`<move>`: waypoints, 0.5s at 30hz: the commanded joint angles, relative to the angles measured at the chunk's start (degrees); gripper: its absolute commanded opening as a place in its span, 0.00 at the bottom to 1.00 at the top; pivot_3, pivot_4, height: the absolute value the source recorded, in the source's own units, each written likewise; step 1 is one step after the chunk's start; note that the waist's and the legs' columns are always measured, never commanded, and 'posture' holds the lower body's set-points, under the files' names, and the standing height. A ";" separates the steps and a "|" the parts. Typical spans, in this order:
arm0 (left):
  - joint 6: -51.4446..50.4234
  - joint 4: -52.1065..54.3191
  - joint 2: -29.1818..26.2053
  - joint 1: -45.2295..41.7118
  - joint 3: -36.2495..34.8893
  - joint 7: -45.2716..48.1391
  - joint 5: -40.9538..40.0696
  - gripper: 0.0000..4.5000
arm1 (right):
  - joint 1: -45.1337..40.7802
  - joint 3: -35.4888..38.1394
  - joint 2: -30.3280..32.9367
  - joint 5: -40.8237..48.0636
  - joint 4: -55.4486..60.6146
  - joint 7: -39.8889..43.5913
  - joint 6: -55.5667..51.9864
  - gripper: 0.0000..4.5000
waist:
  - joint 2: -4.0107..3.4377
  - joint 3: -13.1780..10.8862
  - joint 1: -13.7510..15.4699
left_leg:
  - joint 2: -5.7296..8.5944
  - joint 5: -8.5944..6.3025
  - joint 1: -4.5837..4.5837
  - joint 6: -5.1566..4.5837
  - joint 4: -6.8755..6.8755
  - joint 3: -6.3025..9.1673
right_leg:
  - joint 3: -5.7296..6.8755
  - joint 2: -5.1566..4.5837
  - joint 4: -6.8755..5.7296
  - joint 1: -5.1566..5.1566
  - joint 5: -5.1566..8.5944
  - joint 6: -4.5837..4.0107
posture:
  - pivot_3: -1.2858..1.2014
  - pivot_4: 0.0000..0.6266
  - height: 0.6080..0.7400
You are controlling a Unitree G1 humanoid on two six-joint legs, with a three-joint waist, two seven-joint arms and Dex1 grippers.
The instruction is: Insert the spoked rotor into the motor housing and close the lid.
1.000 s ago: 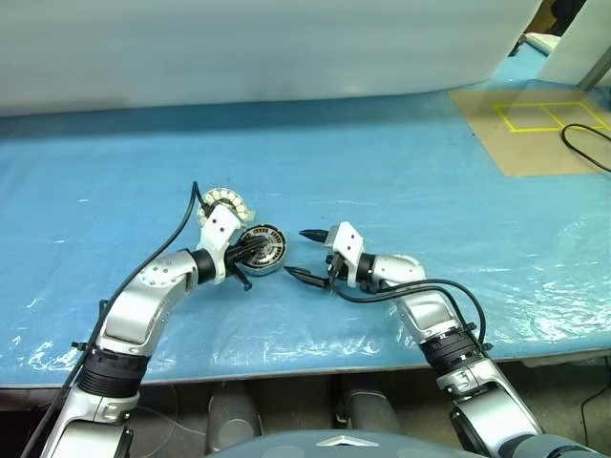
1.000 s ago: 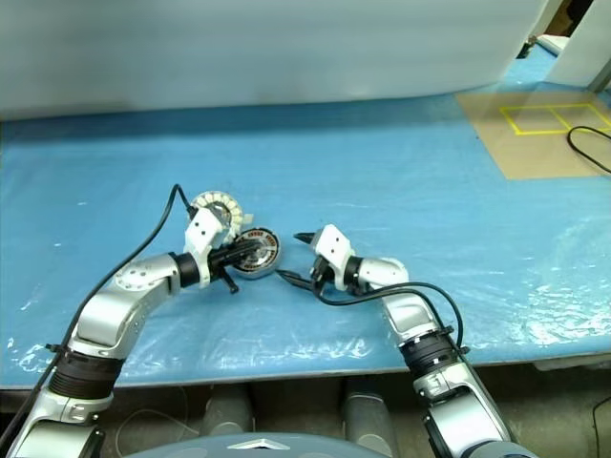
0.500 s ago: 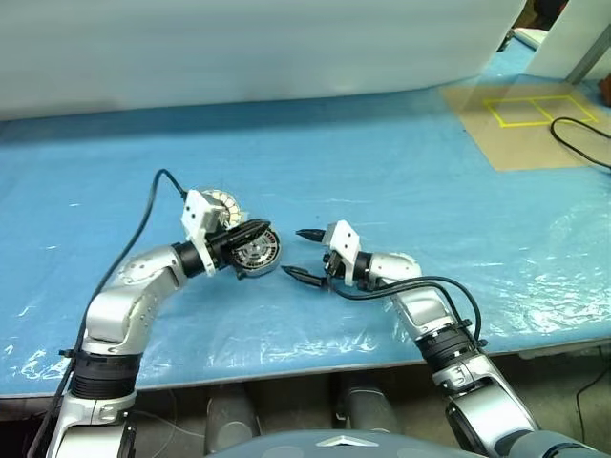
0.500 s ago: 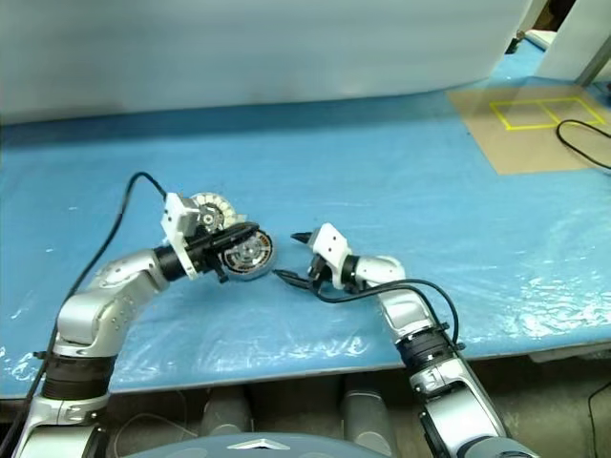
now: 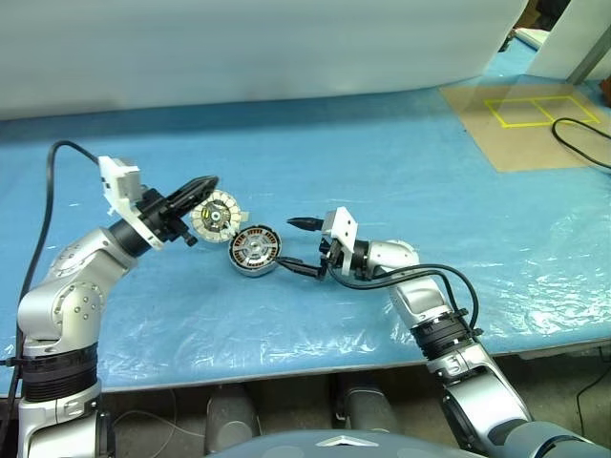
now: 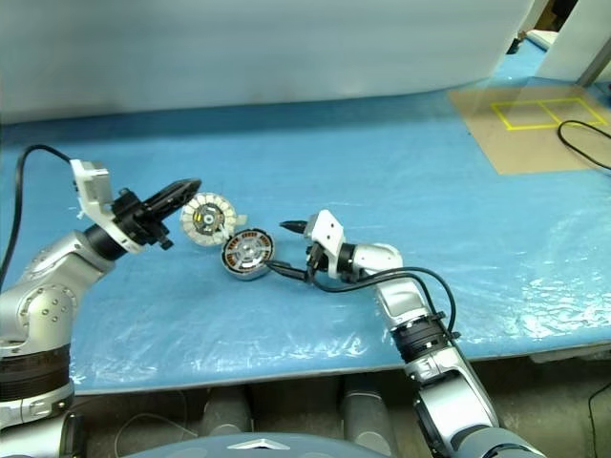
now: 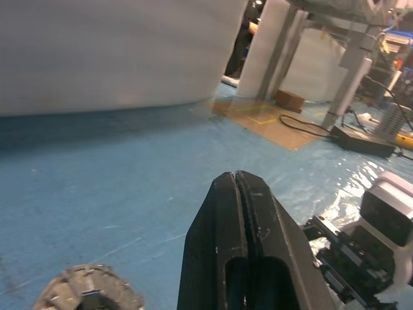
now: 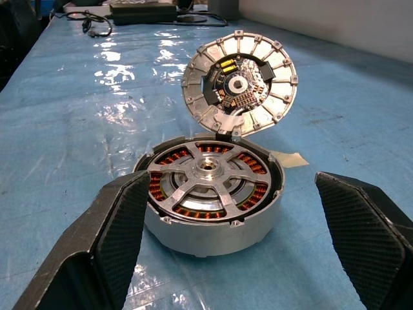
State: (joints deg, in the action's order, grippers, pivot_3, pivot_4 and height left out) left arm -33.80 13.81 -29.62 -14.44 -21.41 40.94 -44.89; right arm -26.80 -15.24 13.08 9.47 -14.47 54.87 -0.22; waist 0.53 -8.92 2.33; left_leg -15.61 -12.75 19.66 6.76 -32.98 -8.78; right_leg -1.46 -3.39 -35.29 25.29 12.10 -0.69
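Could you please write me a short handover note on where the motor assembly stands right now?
Left gripper: shut, holding nothing, raised off the table to the left of the lid.
Right gripper: open, holding nothing, level beside the motor housing, one finger on each side of it in the right wrist view.
Motor housing: on the blue table cover, copper windings showing.
Spoked rotor: already seated inside the housing.
Lid: propped on edge against the far side of the housing, segmented face towards the right gripper.
Done: rotor inserted.
Left: close the lid onto the housing.
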 commanded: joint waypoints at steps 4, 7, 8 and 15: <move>2.69 -5.18 3.07 -1.21 -6.85 -7.86 -2.07 0.01 | -0.55 0.15 0.36 0.70 2.96 0.81 -0.05 0.96 | 0.00 0.00 0.06 | 0.00 0.00 0.01 0.00 -0.01 0.00 | 0.01 0.00 0.00 0.00 0.00 0.00 | 0.52 0.24 1.00; 3.06 -7.65 4.18 -1.31 -7.41 -10.88 -0.80 0.01 | -0.29 0.03 0.64 0.62 3.35 1.02 -0.30 0.96 | 0.03 -0.01 0.05 | 0.00 0.00 0.00 0.00 -0.03 0.01 | 0.00 0.00 -0.01 -0.01 0.00 0.00 | 0.52 0.24 1.00; 2.90 -8.79 4.68 -1.75 -8.00 -12.71 -0.91 0.01 | -0.24 -0.01 0.70 0.59 3.44 1.05 -0.36 0.96 | 0.04 -0.01 0.06 | 0.00 0.00 0.01 0.00 -0.03 0.01 | 0.01 0.00 -0.01 -0.01 0.00 0.00 | 0.52 0.24 1.00; 3.58 -19.90 5.93 -5.33 -7.71 -20.28 3.01 0.01 | 0.04 -0.26 0.99 0.26 4.28 1.05 -1.02 0.96 | 0.07 -0.01 0.08 | 0.00 0.00 0.01 -0.01 -0.04 0.02 | 0.01 0.00 -0.01 -0.02 -0.02 0.02 | 0.52 0.24 1.00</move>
State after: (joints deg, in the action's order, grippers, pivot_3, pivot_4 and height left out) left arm -31.04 -4.94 -23.37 -18.71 -29.17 21.60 -43.18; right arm -26.61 -15.47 14.05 9.22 -12.61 55.91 -1.34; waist 0.60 -8.93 2.41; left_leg -15.60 -12.75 19.67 6.75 -33.02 -8.76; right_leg -1.46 -3.39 -35.31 25.26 12.08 -0.67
